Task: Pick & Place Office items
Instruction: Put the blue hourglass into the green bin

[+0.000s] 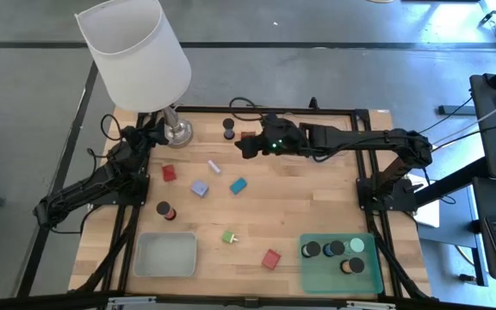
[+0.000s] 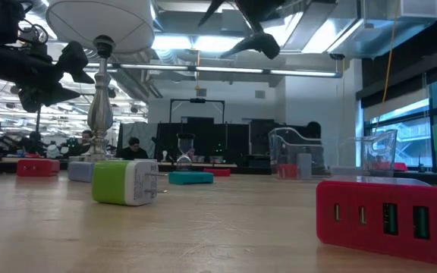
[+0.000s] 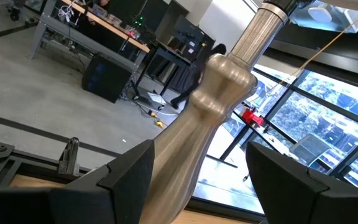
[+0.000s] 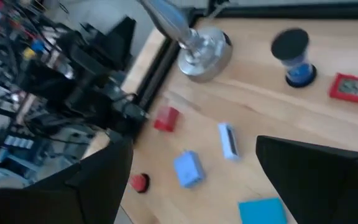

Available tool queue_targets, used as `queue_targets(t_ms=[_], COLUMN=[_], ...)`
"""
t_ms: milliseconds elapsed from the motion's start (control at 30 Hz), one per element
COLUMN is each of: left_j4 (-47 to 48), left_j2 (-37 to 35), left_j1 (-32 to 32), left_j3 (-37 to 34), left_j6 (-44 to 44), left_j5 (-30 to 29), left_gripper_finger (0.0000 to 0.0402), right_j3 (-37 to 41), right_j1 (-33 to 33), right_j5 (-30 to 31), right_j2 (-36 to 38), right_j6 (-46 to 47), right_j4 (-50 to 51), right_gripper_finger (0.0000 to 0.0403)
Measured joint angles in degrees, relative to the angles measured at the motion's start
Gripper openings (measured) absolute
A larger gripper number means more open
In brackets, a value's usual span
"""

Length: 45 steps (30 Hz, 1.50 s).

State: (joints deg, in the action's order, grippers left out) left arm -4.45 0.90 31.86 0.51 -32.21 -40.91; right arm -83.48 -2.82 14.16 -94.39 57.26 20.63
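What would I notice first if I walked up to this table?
First the big lamp with its white shade, standing at the table's far left corner; the left end effector sits open around its silver stem. Then the colourful office items scattered over the wooden table, like the red block near the front. At the front right, a green tray holds dark round pieces.

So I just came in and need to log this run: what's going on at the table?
The left claw is open astride the lamp's metal stem, well above its base. The right claw hangs open and empty above the table's far edge. Several office items lie loose on the wood; three dark cylinders and a pale one sit in the green tray, and the clear tray looks empty.
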Motion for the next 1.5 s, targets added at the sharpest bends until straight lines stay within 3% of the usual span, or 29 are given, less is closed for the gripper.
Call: queue_targets(t_ms=[100, 267, 400, 633, 1100, 1500], left_j4=[0.0, 0.0, 0.03, 0.06, 0.02, 0.02], left_j2=[0.0, -0.01, -0.01, -0.01, -0.01, -0.01], left_j1=[0.02, 0.02, 0.02, 0.02, 0.01, 0.0], left_j3=[0.0, 0.0, 0.0, 0.0, 0.0, 0.0], left_j6=[0.0, -0.01, 0.0, 0.0, 0.0, -0.02], left_j5=[0.01, 0.01, -0.03, -0.01, -0.04, -0.01], left_gripper_finger=[0.0251, 0.0251, 0.0251, 0.0251, 0.0251, 0.0251], right_j3=[0.0, 0.02, 0.04, 0.04, 0.04, 0.04], right_j1=[-0.18, -0.23, -0.53, -2.48, -3.44, -9.88], right_j5=[2.8, 14.05, 17.46, 18.41, 19.45, 10.03], right_j2=[0.0, -2.37, -6.45, -12.92, -15.15, -15.56], right_j6=[-4.27, -15.1, -16.13, -16.11, -18.3, -26.86], right_j4=[-4.73, -12.48, -18.33, -20.07, -15.72, -17.22], right_gripper_finger=[0.0342, 0.0343, 0.0351, 0.0396, 0.0385, 0.0384])
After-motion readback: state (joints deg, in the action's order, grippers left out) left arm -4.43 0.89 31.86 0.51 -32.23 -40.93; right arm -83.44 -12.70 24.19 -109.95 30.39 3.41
